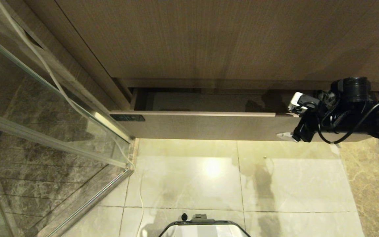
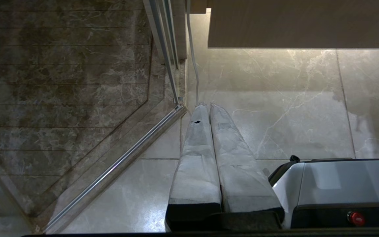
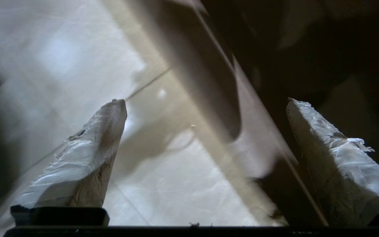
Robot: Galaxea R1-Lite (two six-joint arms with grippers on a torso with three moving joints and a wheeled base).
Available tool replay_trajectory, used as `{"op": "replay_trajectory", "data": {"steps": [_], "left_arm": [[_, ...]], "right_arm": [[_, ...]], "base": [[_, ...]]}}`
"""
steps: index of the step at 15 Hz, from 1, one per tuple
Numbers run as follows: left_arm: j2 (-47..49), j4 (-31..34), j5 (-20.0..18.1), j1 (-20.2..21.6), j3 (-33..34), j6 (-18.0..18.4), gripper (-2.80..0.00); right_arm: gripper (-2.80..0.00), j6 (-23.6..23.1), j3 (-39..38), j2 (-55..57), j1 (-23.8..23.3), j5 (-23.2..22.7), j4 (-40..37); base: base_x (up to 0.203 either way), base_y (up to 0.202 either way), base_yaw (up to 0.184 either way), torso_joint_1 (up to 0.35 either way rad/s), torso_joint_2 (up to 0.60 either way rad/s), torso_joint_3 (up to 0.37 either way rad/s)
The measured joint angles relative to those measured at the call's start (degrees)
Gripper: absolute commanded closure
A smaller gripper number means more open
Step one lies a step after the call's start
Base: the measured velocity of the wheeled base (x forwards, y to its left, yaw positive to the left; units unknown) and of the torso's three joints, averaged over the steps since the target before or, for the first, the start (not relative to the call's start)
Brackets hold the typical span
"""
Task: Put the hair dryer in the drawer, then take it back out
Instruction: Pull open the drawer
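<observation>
The drawer (image 1: pixel 206 125) is sitting open, its front rail lying between the right gripper's (image 1: pixel 290 121) fingers. The gripper is spreading wide apart, holding nothing.

One drawer (image 1: pixel 209 126), pulled partly out below one taller wood-grain panel (image 1: pixel 229 39); one small black plate (image 1: pixel 127 117) at the drawer front's left end. Two tools: the right tool (image 1: pixel 293 121) at the drawer's right end, showing two taped fingers (image 3: pixel 90 148) spread wide, and the left tool (image 2: pixel 206 107) over the floor, two fingers pressed together. One glass partition (image 1: pixel 44 108) left of the drawer. One white cable (image 1: pixel 58 85) running along it. One red button (image 2: pixel 356 218) on the robot base (image 2: pixel 341 184).
</observation>
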State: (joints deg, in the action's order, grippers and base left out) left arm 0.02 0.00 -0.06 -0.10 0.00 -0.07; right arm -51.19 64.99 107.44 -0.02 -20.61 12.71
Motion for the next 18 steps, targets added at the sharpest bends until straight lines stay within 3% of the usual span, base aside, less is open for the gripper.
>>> {"op": "replay_trajectory", "data": {"steps": [7, 10, 11, 15, 18], "left_arm": [[0.0, 0.0, 0.01, 0.0, 0.0, 0.01, 0.0], [0.0, 0.02, 0.01, 0.04, 0.0, 0.01, 0.0], [0.0, 0.01, 0.01, -0.01, 0.0, 0.0, 0.0], [0.0, 0.0, -0.02, 0.0, 0.0, 0.01, 0.0], [0.0, 0.0, 0.01, 0.0, 0.0, 0.0, 0.0]], "right_arm": [[-2.8, 0.54, -14.36, -17.57, -3.08, -0.37, -7.81], [-2.8, 0.73, -21.15, -28.33, -4.23, 0.11, -15.4], [0.0, 0.91, -22.44, -31.98, -4.64, 0.2, -18.28], [0.0, 1.59, -24.34, -42.1, -7.56, 0.33, -25.27], [0.0, 5.42, -24.27, -47.15, -9.03, 0.6, -26.02]], "base": [[0.0, 0.0, 0.0, 0.0, 0.0, 0.0], [0.0, 0.0, 0.0, 0.0, 0.0, 0.0], [0.0, 0.0, 0.0, 0.0, 0.0, 0.0], [0.0, 0.0, 0.0, 0.0, 0.0, 0.0], [0.0, 0.0, 0.0, 0.0, 0.0, 0.0]]}}
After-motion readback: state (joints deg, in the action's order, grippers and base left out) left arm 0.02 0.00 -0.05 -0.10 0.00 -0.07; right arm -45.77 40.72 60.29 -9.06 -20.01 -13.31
